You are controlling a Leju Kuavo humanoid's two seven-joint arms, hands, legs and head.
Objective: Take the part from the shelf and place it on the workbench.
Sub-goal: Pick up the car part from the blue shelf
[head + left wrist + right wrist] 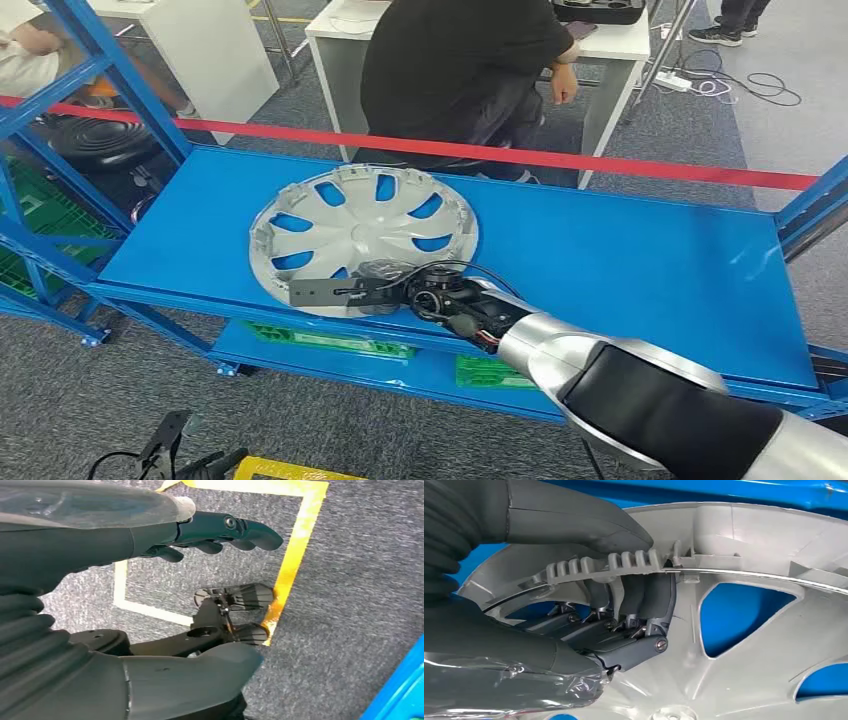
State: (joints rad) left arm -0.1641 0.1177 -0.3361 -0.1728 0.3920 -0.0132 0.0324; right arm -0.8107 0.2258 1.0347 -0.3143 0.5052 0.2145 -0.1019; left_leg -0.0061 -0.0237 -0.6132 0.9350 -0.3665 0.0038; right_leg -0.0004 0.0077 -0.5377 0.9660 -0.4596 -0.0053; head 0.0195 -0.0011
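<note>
A silver wheel cover [362,232] with curved spoke openings lies on the blue shelf [620,265], left of its middle. My right hand [395,292] reaches in from the right and grips the cover's near rim. In the right wrist view the dark fingers [644,597] curl up inside the ribbed rim of the wheel cover [754,645] and the thumb presses the rim from outside. My left hand [220,532] hangs over the carpet with its fingers apart and nothing in it.
A red tape [500,155] stretches across behind the shelf. A person in black [460,70] sits at a white table [620,45] beyond it. Blue shelf posts [110,75] stand at the left. A lower shelf holds green crates [330,340]. Yellow floor tape [295,540] marks the carpet.
</note>
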